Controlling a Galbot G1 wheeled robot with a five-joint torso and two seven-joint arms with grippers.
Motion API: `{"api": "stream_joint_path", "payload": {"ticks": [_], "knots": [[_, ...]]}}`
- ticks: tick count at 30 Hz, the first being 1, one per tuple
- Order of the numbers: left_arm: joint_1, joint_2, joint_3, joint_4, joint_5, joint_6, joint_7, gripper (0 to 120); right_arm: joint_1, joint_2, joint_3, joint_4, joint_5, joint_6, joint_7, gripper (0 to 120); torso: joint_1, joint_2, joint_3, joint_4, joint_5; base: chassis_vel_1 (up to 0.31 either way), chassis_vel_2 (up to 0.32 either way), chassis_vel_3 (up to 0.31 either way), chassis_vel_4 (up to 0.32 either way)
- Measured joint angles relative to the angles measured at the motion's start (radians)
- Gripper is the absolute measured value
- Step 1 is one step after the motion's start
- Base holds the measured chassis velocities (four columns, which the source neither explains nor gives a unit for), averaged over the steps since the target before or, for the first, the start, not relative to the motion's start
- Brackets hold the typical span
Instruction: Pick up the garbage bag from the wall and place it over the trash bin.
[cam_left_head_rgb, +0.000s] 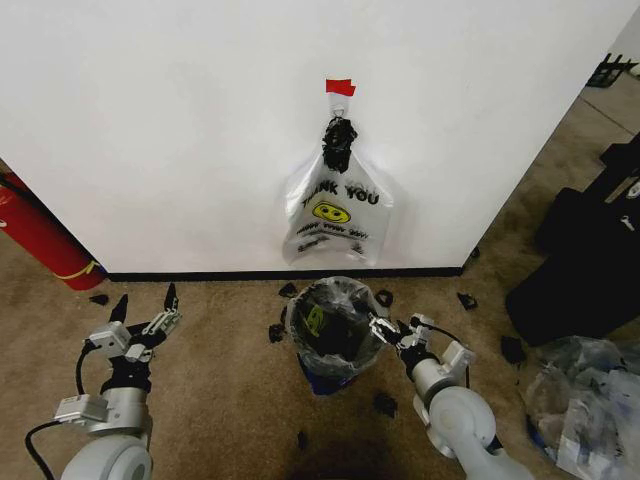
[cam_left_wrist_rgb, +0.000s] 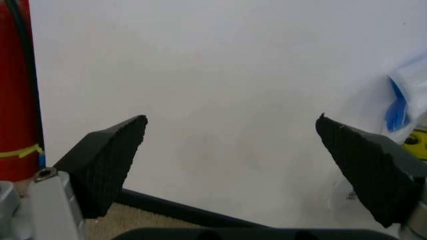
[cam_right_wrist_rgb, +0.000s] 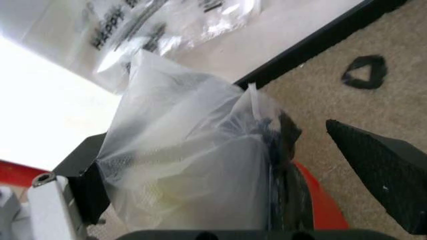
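Garbage bag (cam_left_head_rgb: 335, 318) plastic, thin, crinkly and see-through, sits draped over the mouth of the trash bin (cam_left_head_rgb: 322, 377) at the lower centre of the head view, on the carpet just in front of the wall (cam_left_head_rgb: 200, 120). A small yellow-and-black print shows through its folds. In the right wrist view the film billows up in a pale, wrinkled dome (cam_right_wrist_rgb: 193, 160) above the bin's black rim and red body (cam_right_wrist_rgb: 320, 205).

The right gripper (cam_left_head_rgb: 388, 327) is at the bag's right edge, its fingers spread apart; one black, ribbed, wedge-shaped pad (cam_right_wrist_rgb: 383, 180) stands clear of the plastic on the carpet side, while the other lies against or behind the film. That pad does not grip the plastic.

The left gripper (cam_left_head_rgb: 146, 299) hovers at the lower left of the head view, well apart from the bin, its two dark textured pads (cam_left_wrist_rgb: 107, 160) wide open and empty, facing the wall.

Above the bin, a "THANK YOU" smiley bag (cam_left_head_rgb: 336, 215) tied with a black knot hangs on the wall under a strip of red tape (cam_left_head_rgb: 340, 87). A red fire extinguisher (cam_left_head_rgb: 40, 235) leans at the left edge. Small black scraps (cam_left_head_rgb: 467, 300) lie scattered on the carpet around the bin, and a heap of clear plastic wrap (cam_left_head_rgb: 585, 405) fills the lower right corner.
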Motion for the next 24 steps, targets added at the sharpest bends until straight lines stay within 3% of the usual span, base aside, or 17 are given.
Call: {"api": "stream_joint_path", "payload": {"ticks": [7, 13, 19, 21, 24], "knots": [[0.009, 0.002, 0.020, -0.009, 0.019, 0.000, 0.009, 100, -0.001, -0.007, 0.018, -0.032, -0.001, 0.020, -0.079, 100, 0.000, 0.000, 0.000, 0.0001, 0.0001, 0.000, 0.000, 0.000, 0.000], [0.027, 0.031, 0.138, -0.023, 0.095, -0.003, 0.018, 100, 0.004, -0.018, 0.030, -0.066, 0.000, 0.067, -0.105, 100, 0.000, 0.000, 0.000, 0.0001, 0.0002, 0.000, 0.000, 0.000, 0.000], [-0.083, 0.120, 0.468, -0.045, 0.273, 0.099, -0.042, 100, 0.001, -0.014, 0.038, -0.056, -0.004, 0.073, -0.073, 100, 0.000, 0.000, 0.000, 0.0003, 0.0000, 0.000, 0.000, 0.000, 0.000], [-0.104, 0.132, 0.497, -0.047, 0.275, 0.115, -0.050, 100, -0.002, -0.014, 0.040, -0.053, -0.004, 0.073, -0.072, 100, 0.000, 0.000, 0.000, -0.0002, 0.0000, 0.000, 0.000, 0.000, 0.000], [-0.250, 0.215, 0.669, -0.036, 0.227, 0.214, -0.104, 100, -0.017, -0.012, 0.049, -0.031, -0.004, 0.072, -0.067, 100, 0.000, 0.000, 0.000, -0.0004, 0.0000, 0.000, 0.000, 0.000, 0.000]]}}
